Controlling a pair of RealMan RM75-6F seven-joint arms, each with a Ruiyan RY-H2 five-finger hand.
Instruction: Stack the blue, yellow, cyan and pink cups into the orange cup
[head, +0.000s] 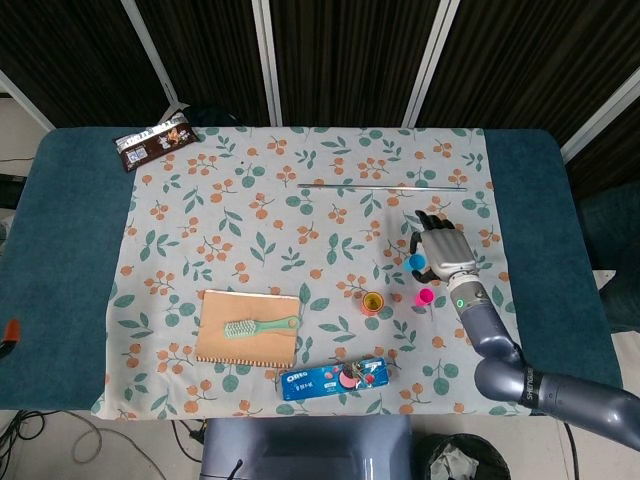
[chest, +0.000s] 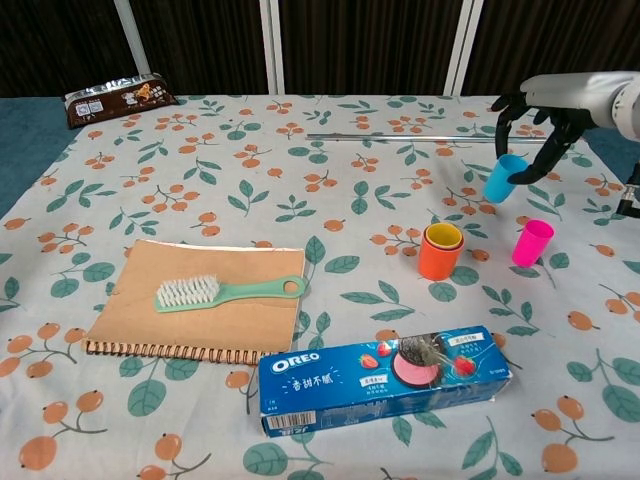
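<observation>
Status: orange cup (chest: 440, 253) sits right of centre in the chest view, standing upright on the floral cloth (chest: 300, 160), with a yellow cup (chest: 444, 236) already nested in it — its rim shows just inside the orange rim. Whether a blue cup is under the yellow I can't tell; nothing darker shows from either camera. Right hand (chest: 540, 125) is at the upper right of the chest view, fingers wrapped round the cyan cup (chest: 503, 178), which is tilted and looks lifted off the cloth, up and to the right of the orange stack and clearly apart from it. In the head view the same hand (head: 446, 256) sits at right of centre with the cyan cup (head: 418, 261) at its left edge. Pink cup (chest: 532, 242) stands upright on the cloth, just right of the orange cup, lower right of the cyan, untouched. Left hand isn't in the chest view, just showing at the far left edge of the head view. So my read: yellow done, cyan in transit, pink still to go — roughly halfway or a bit past, depending on blue. Remaining: carry cyan over the stack, level it and drop it in, then come back for pink. Clutter on the bench, all clear of the work area: notebook (chest: 200, 305) with a green brush (chest: 228, 291) on it at left, Oreo box (chest: 385, 377) at bottom centre.
</observation>
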